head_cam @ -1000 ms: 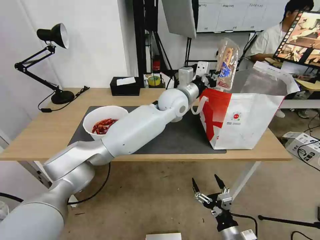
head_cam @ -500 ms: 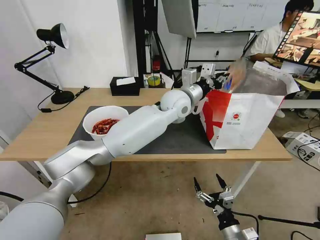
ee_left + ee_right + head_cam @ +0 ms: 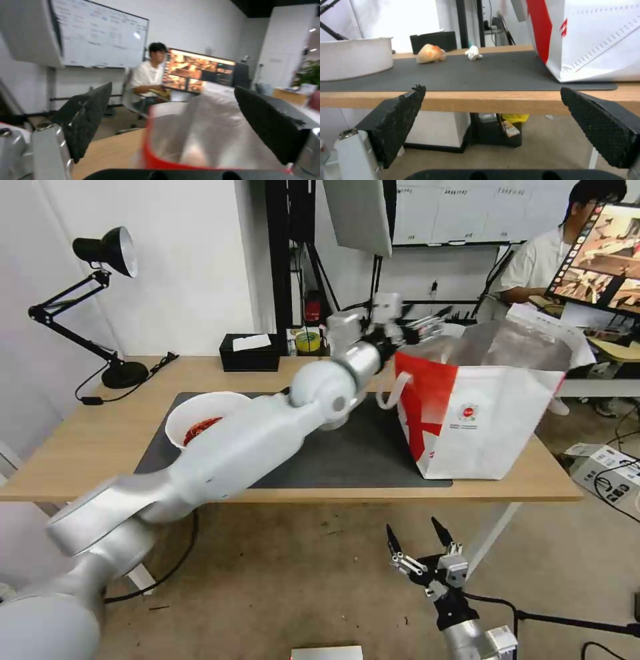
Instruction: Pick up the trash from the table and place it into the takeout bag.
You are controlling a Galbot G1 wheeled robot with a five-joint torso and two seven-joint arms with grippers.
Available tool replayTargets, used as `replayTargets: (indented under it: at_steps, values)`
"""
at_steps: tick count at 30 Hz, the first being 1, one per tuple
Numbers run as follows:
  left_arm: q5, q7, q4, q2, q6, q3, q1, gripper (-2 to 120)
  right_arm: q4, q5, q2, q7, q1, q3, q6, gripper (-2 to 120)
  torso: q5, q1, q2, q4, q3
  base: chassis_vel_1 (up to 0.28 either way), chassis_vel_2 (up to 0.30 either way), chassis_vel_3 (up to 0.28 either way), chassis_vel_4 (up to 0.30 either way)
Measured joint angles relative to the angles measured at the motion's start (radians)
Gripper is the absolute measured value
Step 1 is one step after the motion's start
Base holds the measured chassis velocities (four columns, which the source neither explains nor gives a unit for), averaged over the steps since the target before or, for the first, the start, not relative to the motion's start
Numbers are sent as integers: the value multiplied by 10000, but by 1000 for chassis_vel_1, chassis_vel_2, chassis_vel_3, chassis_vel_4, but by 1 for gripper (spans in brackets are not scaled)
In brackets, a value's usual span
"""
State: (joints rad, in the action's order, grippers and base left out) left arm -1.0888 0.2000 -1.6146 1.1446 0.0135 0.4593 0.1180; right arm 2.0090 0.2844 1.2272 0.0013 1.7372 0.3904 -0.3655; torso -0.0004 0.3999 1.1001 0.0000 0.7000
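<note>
The red-and-white takeout bag (image 3: 480,413) stands open on the right end of the table (image 3: 87,447), its foil lining (image 3: 206,130) showing. My left gripper (image 3: 427,321) hovers open and empty at the bag's near-left top rim. A white bowl of red scraps (image 3: 193,420) sits on the dark mat (image 3: 347,453), partly hidden by my left arm. In the right wrist view a peach ball (image 3: 431,56) and a crumpled white tissue (image 3: 473,53) lie on the mat beside the bowl (image 3: 353,61). My right gripper (image 3: 412,527) hangs open below the table's front edge.
A black desk lamp (image 3: 100,280) stands at the table's back left. A black tissue box (image 3: 250,352) and a tape roll (image 3: 308,341) sit along the back edge. A monitor (image 3: 600,253) is behind the bag and a box (image 3: 607,473) lies on the floor at right.
One second ago my left gripper held a clear plastic packet above the bag; it dropped toward the opening. The gripper is now open and has drawn back to the left.
</note>
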Motion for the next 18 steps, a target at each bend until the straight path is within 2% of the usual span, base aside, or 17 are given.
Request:
replayTargets:
  at_steps: [1, 4, 5, 7, 9, 10, 13, 14, 15, 18]
  values:
    - [0, 0, 0, 0, 0, 0, 0, 99, 0, 0, 0, 0, 0, 0, 0, 100, 0, 0, 0, 0, 0, 0, 0, 0, 0]
    - [843, 0, -779, -1128, -189, -783, 1082, 100, 31, -130, -61, -5, -76, -83, -74, 100, -2, 0, 0, 0, 0, 0, 0, 0, 0]
    - [843, 0, -779, -1128, -189, -783, 1082, 100, 31, -130, -61, -5, -76, -83, -74, 100, -2, 0, 0, 0, 0, 0, 0, 0, 0]
    - [1370, 9, -1253, -1824, -211, -1368, 1824, 100, 63, -244, -98, -4, -133, -149, -93, 100, -1, 0, 0, 4, 0, 0, 0, 0, 0]
    - [2084, -182, -1682, -2571, -234, -2326, 2959, 100, 102, -346, -136, 6, -189, -263, -91, 100, -2, 0, 0, 1, -1, 0, 0, 0, 0]
    - [2084, -182, -1682, -2571, -234, -2326, 2959, 100, 102, -346, -136, 6, -189, -263, -91, 100, -2, 0, 0, 1, -1, 0, 0, 0, 0]
    - [2531, -642, -2235, -3411, -221, -4100, 4889, 100, 172, -441, -174, 32, -227, -396, -18, 100, -6, -1, 0, 1, 0, 0, 0, 0, 0]
    - [2531, -642, -2235, -3411, -221, -4100, 4889, 100, 172, -441, -174, 32, -227, -396, -18, 100, -6, -1, 0, 1, 0, 0, 0, 0, 0]
    - [2605, -752, -2459, -3676, -223, -4755, 5507, 100, 181, -458, -198, 37, -234, -439, -9, 100, -7, 0, 0, 2, -1, 0, 0, 0, 0]
    - [2715, -865, -2703, -3918, -248, -5348, 6183, 100, 182, -475, -230, 46, -248, -489, 8, 100, 8, -1, 1, 2, -2, 0, 0, 0, 0]
